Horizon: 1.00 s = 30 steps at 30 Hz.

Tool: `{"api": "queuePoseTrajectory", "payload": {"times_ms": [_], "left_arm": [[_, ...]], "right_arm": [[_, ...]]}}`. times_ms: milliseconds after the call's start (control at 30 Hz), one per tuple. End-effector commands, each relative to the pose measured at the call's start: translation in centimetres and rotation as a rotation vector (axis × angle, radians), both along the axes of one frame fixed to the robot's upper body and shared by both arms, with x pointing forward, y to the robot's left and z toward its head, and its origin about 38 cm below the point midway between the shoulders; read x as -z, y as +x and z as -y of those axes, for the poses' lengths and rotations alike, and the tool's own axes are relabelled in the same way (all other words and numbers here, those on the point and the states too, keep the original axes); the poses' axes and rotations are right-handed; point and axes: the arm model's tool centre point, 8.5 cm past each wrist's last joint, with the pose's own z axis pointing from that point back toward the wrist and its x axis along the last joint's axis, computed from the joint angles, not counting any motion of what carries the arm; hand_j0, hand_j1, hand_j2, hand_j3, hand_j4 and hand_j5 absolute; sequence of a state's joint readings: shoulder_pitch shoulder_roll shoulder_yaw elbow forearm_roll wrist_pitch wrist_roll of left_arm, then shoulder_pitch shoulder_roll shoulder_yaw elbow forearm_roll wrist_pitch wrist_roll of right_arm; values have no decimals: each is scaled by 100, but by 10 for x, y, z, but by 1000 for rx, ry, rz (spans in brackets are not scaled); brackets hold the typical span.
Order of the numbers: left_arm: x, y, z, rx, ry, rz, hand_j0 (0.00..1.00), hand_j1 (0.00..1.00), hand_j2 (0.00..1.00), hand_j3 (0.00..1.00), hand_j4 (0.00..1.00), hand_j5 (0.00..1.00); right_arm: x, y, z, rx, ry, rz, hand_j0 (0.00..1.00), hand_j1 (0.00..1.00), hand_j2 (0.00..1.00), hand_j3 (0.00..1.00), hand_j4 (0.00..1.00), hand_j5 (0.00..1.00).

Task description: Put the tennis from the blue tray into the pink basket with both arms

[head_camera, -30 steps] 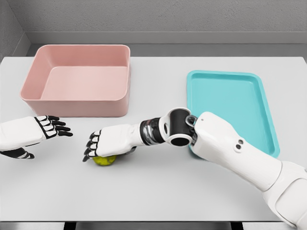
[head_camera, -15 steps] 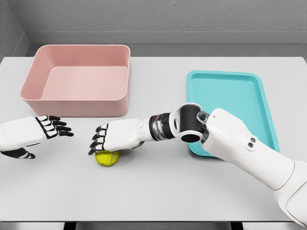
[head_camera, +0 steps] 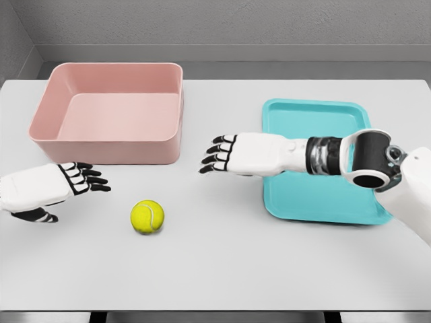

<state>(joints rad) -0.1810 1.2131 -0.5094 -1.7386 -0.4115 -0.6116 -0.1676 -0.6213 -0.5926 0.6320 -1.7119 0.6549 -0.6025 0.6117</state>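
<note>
Fuzzy yellow-green tennis ball free on table, lower left. Left hand spread, empty; right hand spread, empty. Ball likely light, rolls easily; grip across its widest part.

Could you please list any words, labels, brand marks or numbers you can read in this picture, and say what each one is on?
None can be read.
tennis ball: only a pale seam line, no brand print visible.
pink basket: plain.
blue tray: plain.
table: bare of any marking.
left hand and right hand: no lettering.
</note>
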Motion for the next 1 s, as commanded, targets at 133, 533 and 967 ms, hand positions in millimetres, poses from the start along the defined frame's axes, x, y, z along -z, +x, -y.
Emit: {"api": "queuePoseTrajectory", "payload": {"times_ms": [133,533,967], "left_arm": [[12,4,31,49,-47,42,100,100,100,100,100,100],[18,5,57,93,-80,59,100,100,100,100,100,100],[25,8,86,167,-96,51,100,100,100,100,100,100]], "right_arm": [[-86,11,88,209,223,160,100,100,100,100,100,100],[-28,-15,184,497,440,-1,100,100,100,100,100,100],[-11,-23,182,506,573,-63,100,100,100,100,100,100]]}}
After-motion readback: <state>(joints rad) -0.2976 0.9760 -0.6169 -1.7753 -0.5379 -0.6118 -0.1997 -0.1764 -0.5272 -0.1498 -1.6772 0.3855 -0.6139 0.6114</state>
